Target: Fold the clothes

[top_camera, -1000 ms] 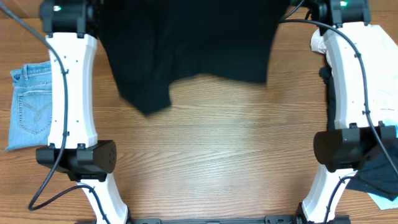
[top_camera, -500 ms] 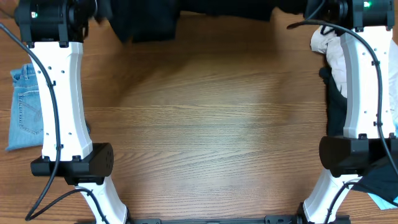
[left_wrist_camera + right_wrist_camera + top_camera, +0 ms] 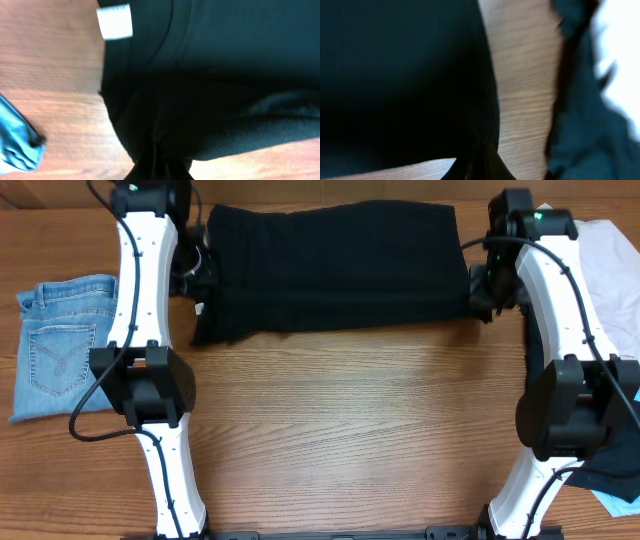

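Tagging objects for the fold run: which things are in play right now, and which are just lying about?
In play: black top, pinched at its ends by left hand and right hand.
Lying about: jeans, off-white shirt, dark garment; none gripped.

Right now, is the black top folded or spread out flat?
Folded, it seems: the top lies as a wide band, and a layer's edge runs along its middle.

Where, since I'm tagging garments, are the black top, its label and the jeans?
black top (image 3: 340, 265), overhead, middle of the cloth
label (image 3: 115, 21), left wrist, centre of the tag
jeans (image 3: 58, 355), overhead, back pocket
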Robot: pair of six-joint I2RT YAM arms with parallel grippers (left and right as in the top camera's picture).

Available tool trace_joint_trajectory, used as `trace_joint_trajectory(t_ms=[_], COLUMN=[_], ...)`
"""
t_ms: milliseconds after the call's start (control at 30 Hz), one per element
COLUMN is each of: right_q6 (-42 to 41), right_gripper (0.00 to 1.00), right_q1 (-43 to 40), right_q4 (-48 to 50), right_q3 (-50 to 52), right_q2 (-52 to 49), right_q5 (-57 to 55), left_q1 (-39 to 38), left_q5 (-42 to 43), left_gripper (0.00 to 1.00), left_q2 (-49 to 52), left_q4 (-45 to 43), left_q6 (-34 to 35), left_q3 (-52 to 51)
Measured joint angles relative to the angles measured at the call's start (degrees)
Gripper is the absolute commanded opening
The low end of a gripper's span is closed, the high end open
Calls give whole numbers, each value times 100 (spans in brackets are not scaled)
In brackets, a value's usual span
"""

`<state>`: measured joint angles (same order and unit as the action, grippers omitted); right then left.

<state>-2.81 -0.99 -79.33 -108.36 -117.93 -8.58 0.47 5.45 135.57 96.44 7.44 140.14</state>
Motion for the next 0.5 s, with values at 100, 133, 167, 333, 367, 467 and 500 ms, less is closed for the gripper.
trace_joint_trajectory(t_ms=[100, 133, 167, 333, 367, 467, 500], right_q6=[0, 0, 0, -46, -57, -70, -85], right_gripper=[7, 7, 7, 7, 7, 7, 7], right_q1=[-127, -168, -214, -358, -372, -393, -396], right_q4=[-2, 2, 0, -201, -286, -455, -520], right_q3=[444, 557, 671, 1029, 1069, 1130, 1132], right_q2=[0, 0, -2, 0, -2, 0, -2], right_q5=[240, 308, 385, 584, 605, 627, 627], left_q1=[0, 0, -11, -103, -129, -256, -313], left_q5=[59, 63, 81, 103, 98, 52, 0], left_gripper=[4, 4, 4, 4, 4, 4, 4], left_q2=[-2, -2, -2, -2, -2, -2, -2], left_q4=[22, 22, 11, 15, 15, 20, 17], left_q6=[0, 0, 0, -15, -15, -17, -15], left_q3=[-422, -544, -719, -1731, -1923, -2509, -2699])
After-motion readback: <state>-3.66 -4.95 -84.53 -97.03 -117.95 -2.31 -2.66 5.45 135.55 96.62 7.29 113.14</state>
